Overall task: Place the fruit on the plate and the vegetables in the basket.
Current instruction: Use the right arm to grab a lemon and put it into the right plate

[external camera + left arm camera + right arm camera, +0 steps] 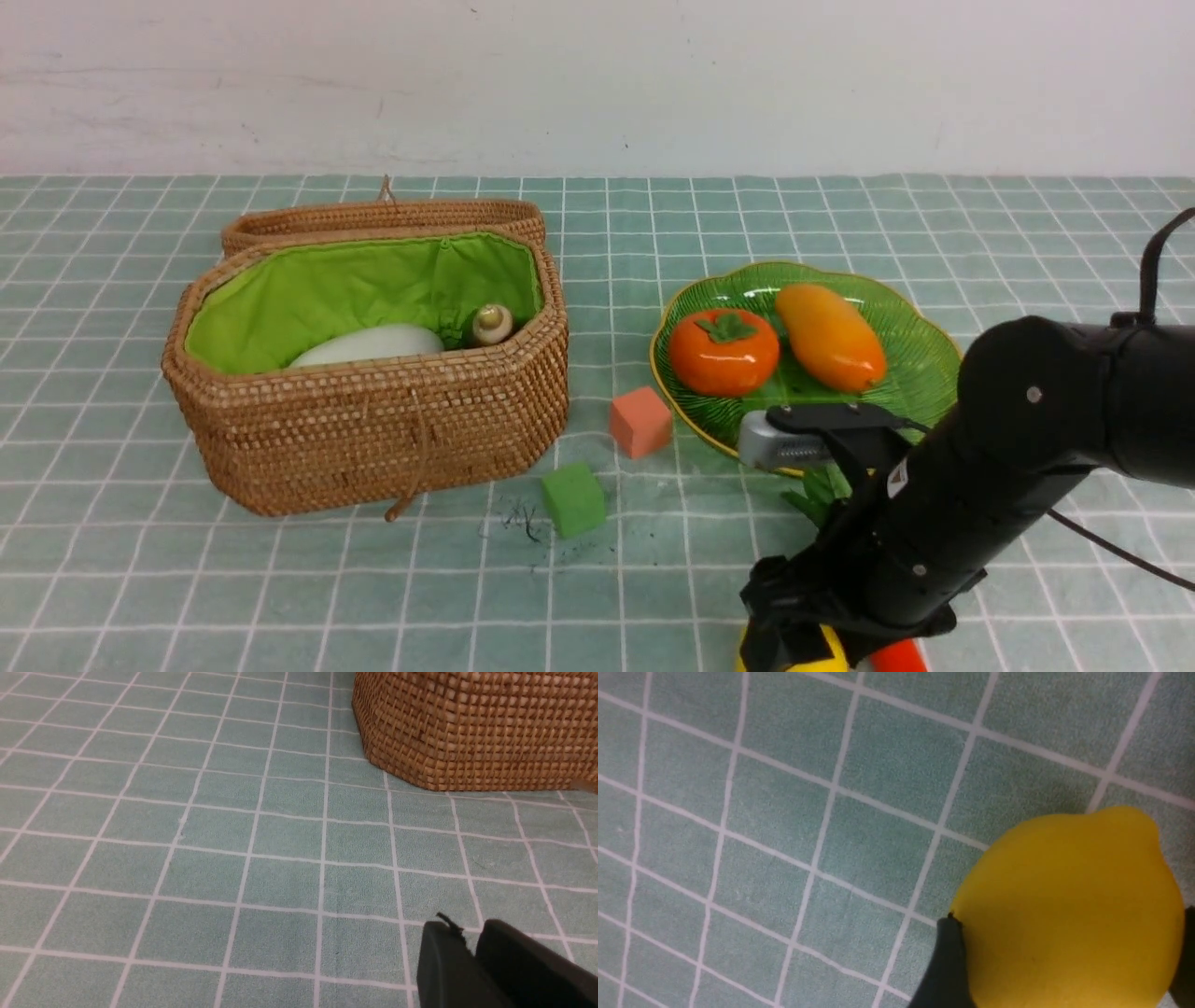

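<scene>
the right gripper's point(1066, 952) fingers point(945, 963) stand wide apart on either side of the lemon point(1064, 905), the nearer one looking laid against its skin, the other only a sliver at the picture's edge. we cannot tell whether they are squeezing it yet or only bracketing it. the lemon sits on the checked cloth point(784, 812) at the near edge of the table, well apart from the plate point(920, 350). we think the main danger is the glossy, rounded skin: if the pads close off its widest part, the lemon could squirt out ahead of the fingers or roll. an orange tip, probably the carrot point(898, 659), lies just beside it and could be nudged or caught. the persimmon point(724, 353) and mango point(831, 336) already fill much of the plate, so a careless drop could knock them or let the lemon roll off the rim. the lemon's nub end shows beyond the fingertips, pointing away from the wrist. its long axis thus runs out between the fingers, a little skewed, and they span its girth. the left gripper point(472, 940) rests low over bare cloth near the basket point(467, 728), fingers nearly together on nothing.
</scene>
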Robot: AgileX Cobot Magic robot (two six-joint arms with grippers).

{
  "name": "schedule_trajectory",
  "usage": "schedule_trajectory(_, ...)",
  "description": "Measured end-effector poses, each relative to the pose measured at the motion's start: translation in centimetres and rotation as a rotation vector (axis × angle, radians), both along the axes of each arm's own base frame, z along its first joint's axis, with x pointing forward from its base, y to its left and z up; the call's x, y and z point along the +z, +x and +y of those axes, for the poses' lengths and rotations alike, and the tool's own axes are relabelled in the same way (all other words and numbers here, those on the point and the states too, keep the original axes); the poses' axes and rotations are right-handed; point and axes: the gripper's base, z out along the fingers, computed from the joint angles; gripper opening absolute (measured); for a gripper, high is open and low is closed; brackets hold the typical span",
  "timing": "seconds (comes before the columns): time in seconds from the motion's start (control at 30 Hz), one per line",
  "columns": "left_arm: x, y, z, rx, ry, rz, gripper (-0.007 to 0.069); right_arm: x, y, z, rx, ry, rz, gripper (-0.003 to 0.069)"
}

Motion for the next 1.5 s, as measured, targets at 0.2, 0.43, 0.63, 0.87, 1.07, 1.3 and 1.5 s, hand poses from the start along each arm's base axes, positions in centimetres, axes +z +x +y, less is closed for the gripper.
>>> schedule_trajectory(0.2,0.0,0.0,0.0,0.000,0.000,0.000,0.0102,0.0,-0.1,0.0,0.023,-0.002,0.002,0.0545)
schedule_trajectory(0.43,0.0,0.0,0.0,0.000,0.000,0.000,0.0103,0.4,-0.1,0.0,0.035,-0.003,0.005,0.0532)
schedule_trajectory(0.63,0.0,0.0,0.0,0.000,0.000,0.000,0.0112,4.7,2.7,-0.1,0.018,0.042,-0.131,0.0028)
schedule_trajectory(0.87,0.0,0.0,0.0,0.000,0.000,0.000,0.0113,8.5,7.0,-4.0,-0.108,0.055,-0.292,-0.0016)
schedule_trajectory(1.07,0.0,0.0,0.0,0.000,0.000,0.000,0.0120,8.9,5.3,-2.8,0.094,0.007,-0.239,0.0055)
schedule_trajectory(1.3,0.0,0.0,0.0,0.000,0.000,0.000,0.0127,7.9,1.0,1.4,0.324,-0.090,-0.129,0.0470)
schedule_trajectory(1.5,0.0,0.0,0.0,0.000,0.000,0.000,0.0132,4.5,-1.4,2.3,0.366,-0.142,-0.051,0.0669)
